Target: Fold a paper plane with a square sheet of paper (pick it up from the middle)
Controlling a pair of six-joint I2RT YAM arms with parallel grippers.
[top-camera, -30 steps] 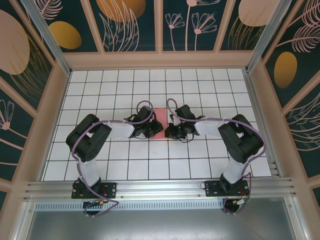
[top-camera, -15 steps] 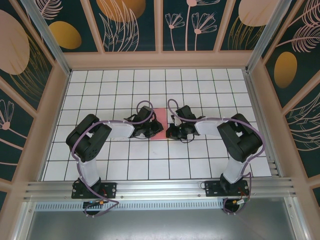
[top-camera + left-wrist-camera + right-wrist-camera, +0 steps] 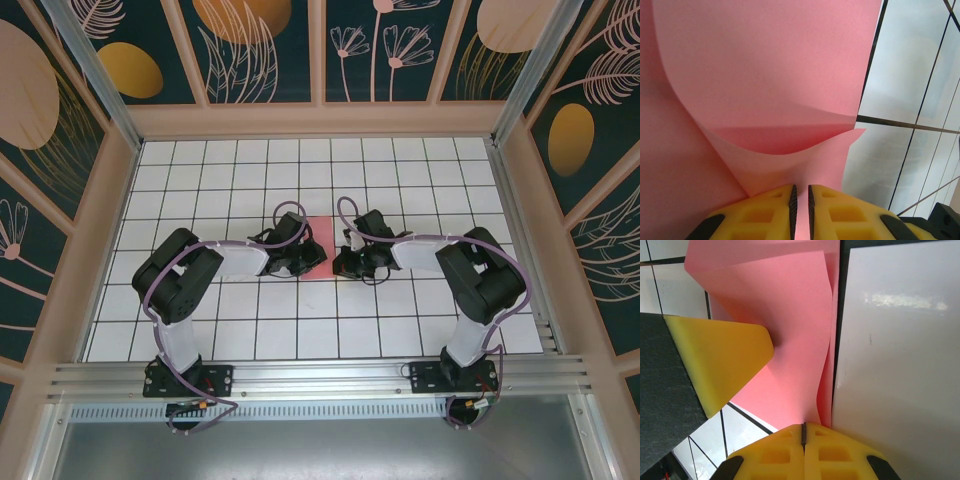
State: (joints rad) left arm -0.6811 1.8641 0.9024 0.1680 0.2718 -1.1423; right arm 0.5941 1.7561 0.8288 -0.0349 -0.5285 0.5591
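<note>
Left tool (image 3: 801, 194) had its yellow fingers drawn almost together, leaving only a slit. A lifted edge of the square sheet of paper (image 3: 765, 75) ran beside that slit, so the sheet was not yet pinched there. Right tool (image 3: 803, 432) had its fingers pressed fully together on the edge of the sheet at its own side, and the paper curled away from the seam. From above, both tools met over the middle of the white-tiled table (image 3: 400, 180), with the pink sheet between and partly beneath them. The paper bowed in a soft curve with no crease, so the fold looked only begun. To do it well, the two pinches would need to travel together without pulling apart, since thin paper tears or slips easily. One edge should be carried squarely over the other, corners matched, before pressing sets the crease.
</note>
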